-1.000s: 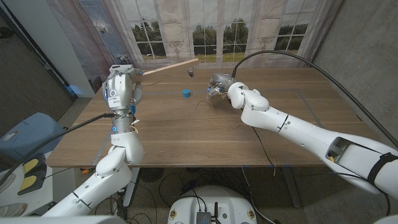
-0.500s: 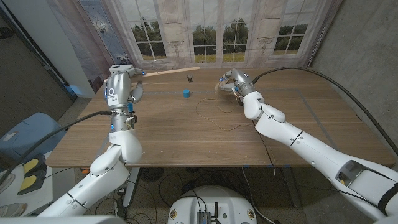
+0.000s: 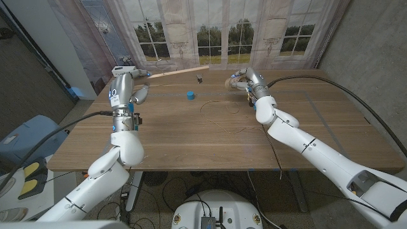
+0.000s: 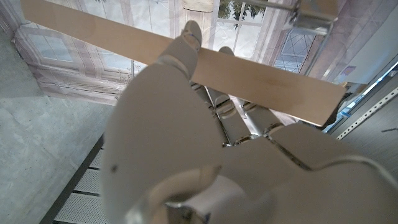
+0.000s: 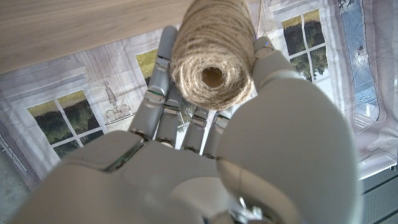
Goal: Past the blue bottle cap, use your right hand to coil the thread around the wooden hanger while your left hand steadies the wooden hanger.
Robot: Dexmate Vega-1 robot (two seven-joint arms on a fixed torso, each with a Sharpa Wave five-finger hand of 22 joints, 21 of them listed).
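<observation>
thread spool (image 5: pixel 212 60) in right robot hand (image 5: pixel 205 149).

Pale wooden hanger (image 3: pixel 177 72) raised past small blue bottle cap (image 3: pixel 190 95), twine thread (image 3: pixel 224 114) looped on table

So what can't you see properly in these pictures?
- Head view: the thread between the spool in the right hand and the loops on the table is too thin to follow.
- Left wrist view: the left hand hides where its fingers grip the hanger.
- Head view: the small dark thing beyond the blue cap is too small to name.
</observation>
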